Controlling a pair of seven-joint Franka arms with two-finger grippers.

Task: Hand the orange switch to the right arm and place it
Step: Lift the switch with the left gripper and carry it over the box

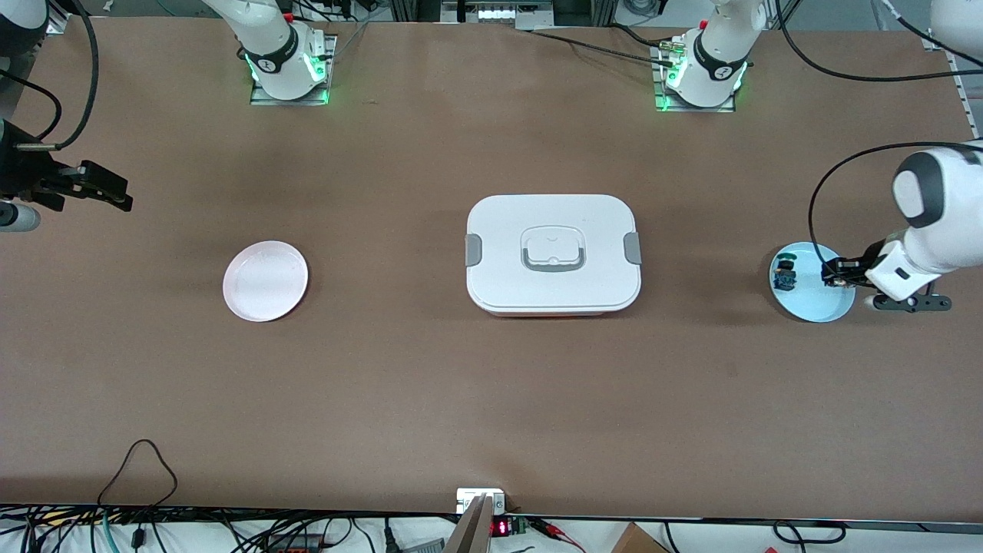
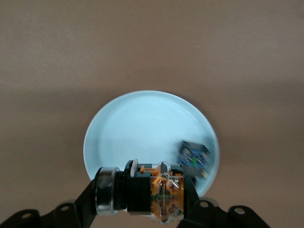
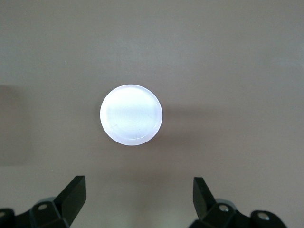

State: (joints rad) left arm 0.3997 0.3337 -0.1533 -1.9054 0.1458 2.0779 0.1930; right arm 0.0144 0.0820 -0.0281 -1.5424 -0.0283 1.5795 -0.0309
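- Two white arms stood at the brown counter, their bases side by side along its edge farthest from the front camera.
- The left gripper hung low over the pale blue plate, at that plate's edge toward the left arm's end of the counter.
- Its fingers were clamped on the orange switch, which lay sideways between them: a black barrel with a silver ring at one end and an orange, clear-cased block at the other.
- In the left wrist view the switch was held above the plate's rim, lifted clear of it as far as I could tell.
- One other small part lay on the blue plate, a dark piece with a blue and teal body, resting apart from the gripper.
- Two plates were on the counter in all: the blue one at the left arm's end and one white plate toward the right arm's end.
- One white lidded box with grey side clips and a grey handle sat between the two plates, well apart from each.
- The right gripper waited up in the air over the right arm's end of the counter, its fingers spread wide and holding nothing.
- The right wrist view looked down at the white plate, which was bare.
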